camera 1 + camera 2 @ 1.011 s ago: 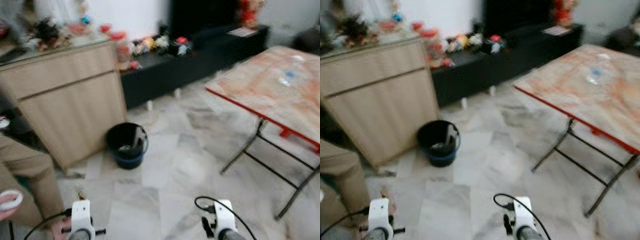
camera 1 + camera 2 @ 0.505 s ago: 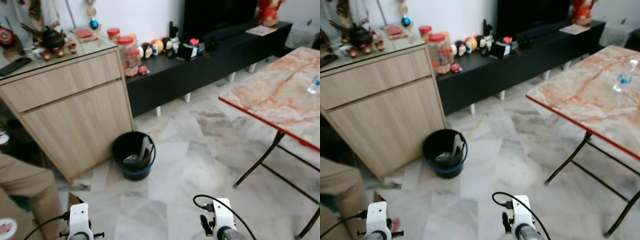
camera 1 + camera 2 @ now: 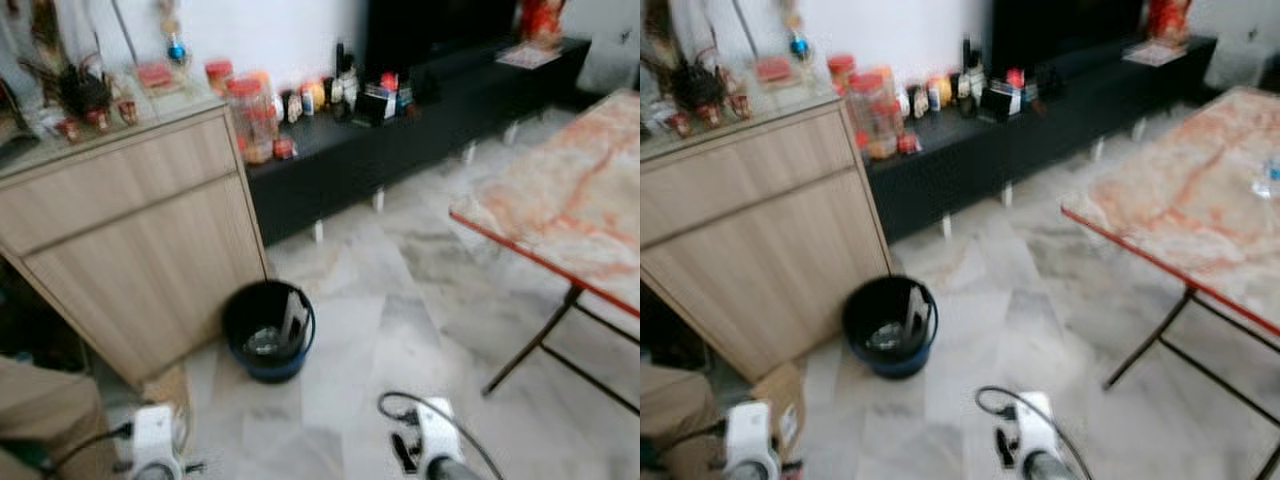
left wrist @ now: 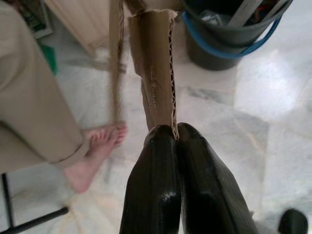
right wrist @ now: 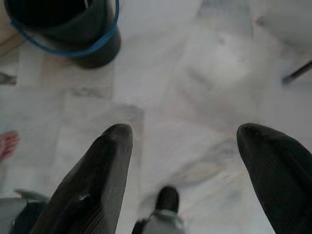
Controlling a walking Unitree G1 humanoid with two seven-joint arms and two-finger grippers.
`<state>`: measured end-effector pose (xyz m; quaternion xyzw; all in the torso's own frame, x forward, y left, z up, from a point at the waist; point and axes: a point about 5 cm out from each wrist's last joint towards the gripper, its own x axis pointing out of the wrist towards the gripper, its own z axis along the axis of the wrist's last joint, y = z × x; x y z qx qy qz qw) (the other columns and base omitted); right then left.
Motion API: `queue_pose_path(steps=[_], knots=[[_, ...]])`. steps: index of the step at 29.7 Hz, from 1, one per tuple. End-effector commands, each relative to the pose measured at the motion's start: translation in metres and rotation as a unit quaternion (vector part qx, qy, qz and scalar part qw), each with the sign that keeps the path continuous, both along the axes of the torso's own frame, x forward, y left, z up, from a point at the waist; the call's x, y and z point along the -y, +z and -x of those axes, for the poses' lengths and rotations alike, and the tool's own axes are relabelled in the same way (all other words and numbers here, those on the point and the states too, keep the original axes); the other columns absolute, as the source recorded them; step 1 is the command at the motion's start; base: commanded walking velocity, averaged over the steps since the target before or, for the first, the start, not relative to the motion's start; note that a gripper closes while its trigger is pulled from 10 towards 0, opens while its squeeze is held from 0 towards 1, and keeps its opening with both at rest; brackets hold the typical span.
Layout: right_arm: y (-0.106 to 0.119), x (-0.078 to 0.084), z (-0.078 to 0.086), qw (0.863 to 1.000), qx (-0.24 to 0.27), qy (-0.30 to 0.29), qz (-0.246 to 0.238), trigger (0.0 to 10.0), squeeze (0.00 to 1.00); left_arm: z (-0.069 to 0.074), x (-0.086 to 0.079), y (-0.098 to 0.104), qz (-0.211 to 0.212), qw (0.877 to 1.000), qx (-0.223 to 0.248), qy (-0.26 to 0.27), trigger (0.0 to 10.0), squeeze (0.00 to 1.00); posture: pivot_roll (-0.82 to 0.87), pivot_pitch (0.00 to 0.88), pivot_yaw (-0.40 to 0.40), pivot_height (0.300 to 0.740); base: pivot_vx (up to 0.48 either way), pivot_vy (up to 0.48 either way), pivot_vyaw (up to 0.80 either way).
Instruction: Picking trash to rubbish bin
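My left gripper (image 4: 173, 131) is shut on a strip of brown corrugated cardboard (image 4: 155, 68) that sticks out beyond its fingertips. From the head, the same cardboard (image 3: 170, 398) shows just above my left wrist (image 3: 155, 455). The black rubbish bin (image 3: 268, 330), with a blue handle hanging from its rim and some trash inside, stands on the floor by the wooden cabinet, ahead and slightly left. My right gripper (image 5: 183, 129) hangs open over bare marble floor, with the bin (image 5: 63, 34) a short way beyond it.
A light wooden cabinet (image 3: 130, 230) stands left of the bin, and a low black TV bench (image 3: 400, 130) runs along the back wall. A folding table (image 3: 570, 200) with a red edge is at the right. A person's trouser leg (image 4: 34, 97) and bare foot (image 4: 97, 146) are close to my left side.
The head views have shifted and blurred as the camera moved; the bin sits slightly lower in view. The cardboard now shows larger above my left wrist.
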<state>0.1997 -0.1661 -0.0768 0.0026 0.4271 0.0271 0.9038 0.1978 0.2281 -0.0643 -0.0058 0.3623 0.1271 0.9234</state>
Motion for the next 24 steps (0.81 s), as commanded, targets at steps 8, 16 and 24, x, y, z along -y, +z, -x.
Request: queue_pose_path(steps=[8, 16, 24], knots=[[0.0006, -0.0151, -0.0024, 1.000, 0.005, 0.020, -0.006, 10.0, 0.00, -0.0012, -0.0105, 0.0038, -0.015, 1.000, 0.006, -0.002, 10.0, 0.00, 0.10, 0.000, 0.059, 0.740, 0.392, 0.000, 0.19], [0.0003, -0.0151, -0.0018, 1.000, 0.004, 0.005, -0.015, 10.0, 0.00, -0.0044, -0.0101, 0.0055, -0.016, 1.000, 0.009, -0.008, 10.0, 0.00, 0.10, 0.000, 0.062, 0.740, 0.394, 0.000, 0.40], [-0.0001, -0.0152, -0.0012, 1.000, 0.002, 0.010, -0.013, 10.0, 0.00, -0.0053, -0.0094, 0.0060, -0.016, 1.000, 0.012, -0.012, 10.0, 0.00, 0.10, 0.000, 0.062, 0.740, 0.393, 0.000, 0.00]])
